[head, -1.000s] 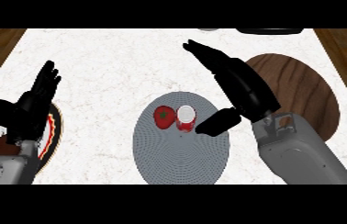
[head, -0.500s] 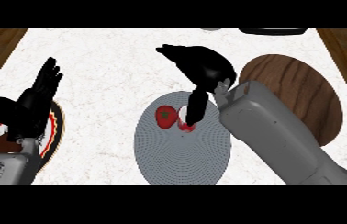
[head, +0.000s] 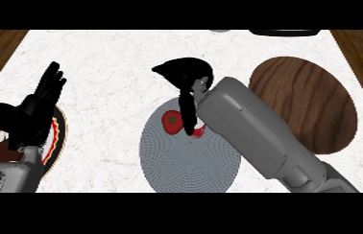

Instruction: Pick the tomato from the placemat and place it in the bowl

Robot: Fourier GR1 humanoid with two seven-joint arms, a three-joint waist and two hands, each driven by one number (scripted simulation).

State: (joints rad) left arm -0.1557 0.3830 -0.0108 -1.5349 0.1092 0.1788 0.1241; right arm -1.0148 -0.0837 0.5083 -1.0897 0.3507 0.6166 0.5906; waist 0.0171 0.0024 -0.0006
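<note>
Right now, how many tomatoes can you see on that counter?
1. The tomato lies on the round grey placemat, at its upper part, under the right hand. The forearm covers part of the mat, so another could be hidden.

Our right hand [head: 186, 76] hangs curled at mid-counter, thumb pointing down; our left hand [head: 39, 106] rests open at the left edge
</note>
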